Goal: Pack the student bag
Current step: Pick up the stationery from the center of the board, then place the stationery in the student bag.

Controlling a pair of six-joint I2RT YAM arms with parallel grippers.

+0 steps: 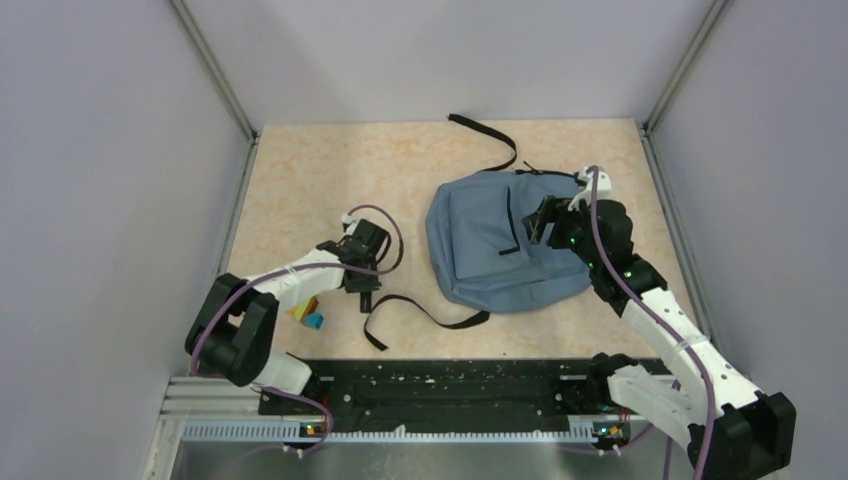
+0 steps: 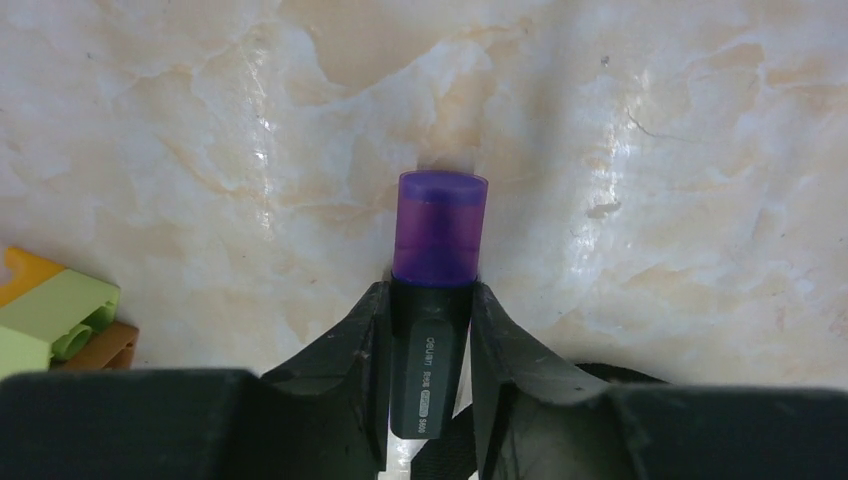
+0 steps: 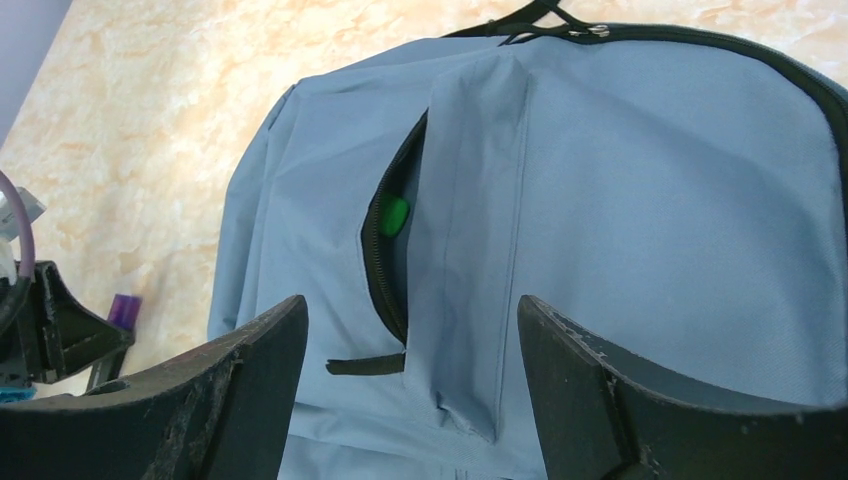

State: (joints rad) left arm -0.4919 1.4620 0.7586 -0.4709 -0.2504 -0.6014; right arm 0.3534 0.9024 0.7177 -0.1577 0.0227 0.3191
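The blue-grey student bag [image 1: 490, 250] lies flat on the table, black straps trailing at the back and front left. Its front pocket zip is partly open and a small green object [image 3: 395, 215] shows inside the slit; the bag fills the right wrist view [image 3: 640, 200]. My right gripper [image 1: 537, 225] is open, hovering over the bag's right part, jaws wide either side of the pocket flap. My left gripper [image 1: 362, 268] is shut on a dark marker with a purple cap [image 2: 438, 260], held just above the table left of the bag. The marker also shows in the right wrist view [image 3: 123, 310].
Small toy blocks, yellow and blue [image 1: 308, 314], lie near the left arm; green, orange and brown blocks [image 2: 55, 320] show at the left wrist view's left edge. A black strap [image 1: 420, 315] loops on the table in front of the bag. Grey walls surround the table.
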